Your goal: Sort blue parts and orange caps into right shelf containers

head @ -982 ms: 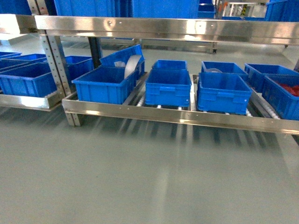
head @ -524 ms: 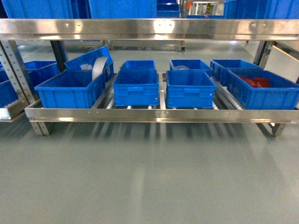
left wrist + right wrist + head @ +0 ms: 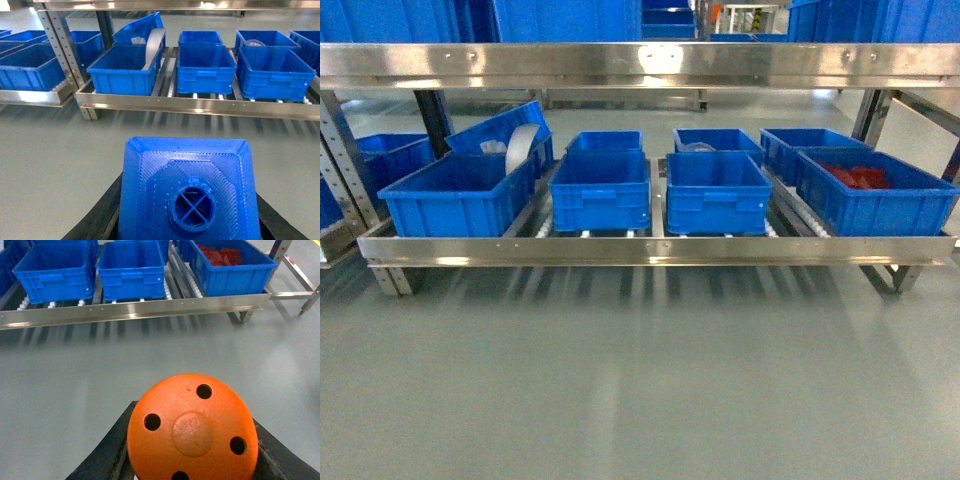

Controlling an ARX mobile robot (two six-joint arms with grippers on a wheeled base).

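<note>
My left gripper (image 3: 187,222) is shut on a blue part (image 3: 187,175), whose round knob faces the camera between the black fingers (image 3: 100,220). My right gripper (image 3: 192,462) is shut on an orange cap (image 3: 192,422), its holed flat top filling the lower view. Both are held above the grey floor, in front of the shelf (image 3: 650,250). On the shelf's rollers stand the containers: a front-left crate (image 3: 450,195), two middle crates (image 3: 600,190) (image 3: 717,190) and a right crate (image 3: 875,195) with red pieces inside. Neither gripper shows in the head view.
A tilted crate (image 3: 505,130) with a white curved item leans behind the front-left one. More crates sit in the back row (image 3: 810,145) and on a neighbouring rack (image 3: 30,70) to the left. An upper steel rail (image 3: 640,65) spans overhead. Shelf legs (image 3: 287,265) stand at the right.
In the head view the rack has slid left and squared up to face me. The right crate with red pieces has come fully into view.
</note>
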